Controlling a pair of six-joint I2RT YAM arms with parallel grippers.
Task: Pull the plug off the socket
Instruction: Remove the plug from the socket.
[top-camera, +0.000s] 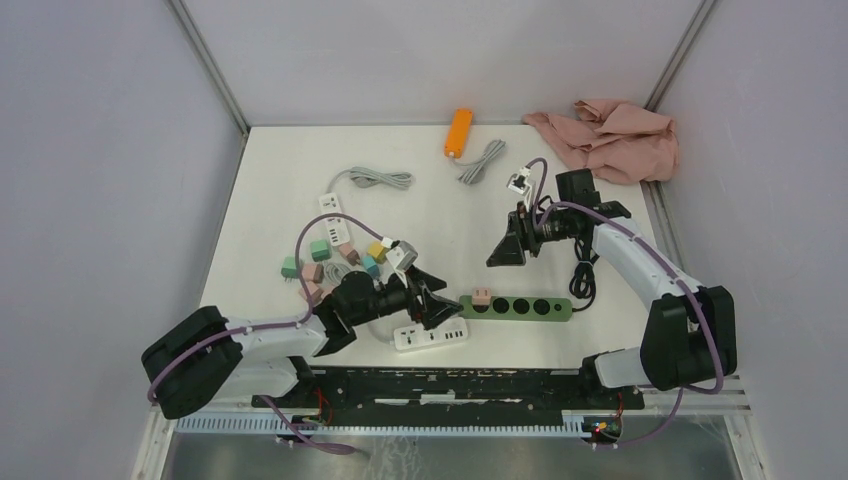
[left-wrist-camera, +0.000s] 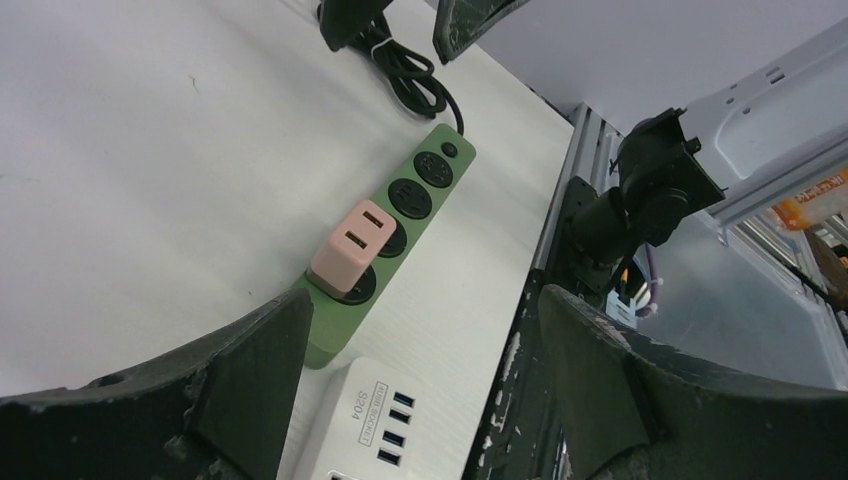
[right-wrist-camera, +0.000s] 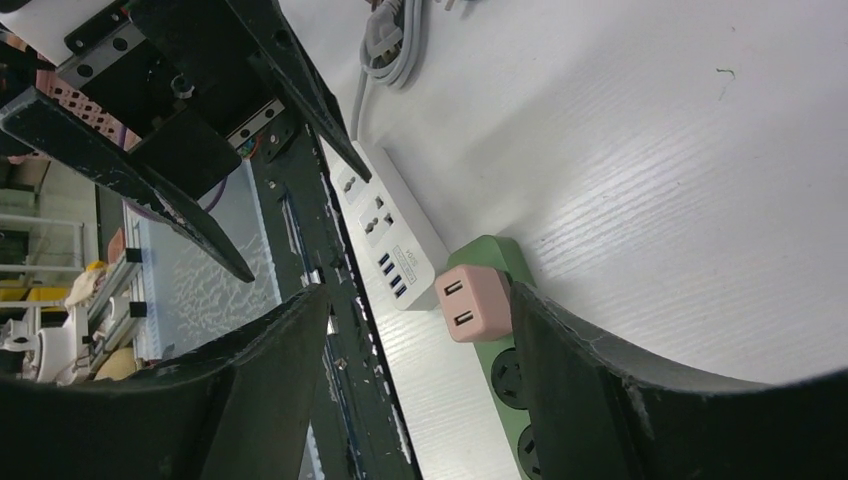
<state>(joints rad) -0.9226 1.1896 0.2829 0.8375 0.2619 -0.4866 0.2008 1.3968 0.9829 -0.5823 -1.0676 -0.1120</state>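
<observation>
Pink plug (left-wrist-camera: 352, 250) seated in the end socket of the green power strip (top-camera: 525, 306), near the table's (top-camera: 440, 200) front edge. Left gripper (top-camera: 445, 300) just beside that end, fingers apart, nothing between them, clear of the plug. White power strip (top-camera: 430, 335) lies just beside the same end, crowding the approach. Black cord (top-camera: 582, 280) coils at the strip's other end. Right gripper (top-camera: 507, 258) hangs behind the strip, fingers apart, empty. Loose coloured plugs (top-camera: 330, 262) cluster further left.

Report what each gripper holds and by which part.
Nothing is held. The left gripper and right gripper both stand open and empty; the pink plug sits untouched in the green power strip.
</observation>
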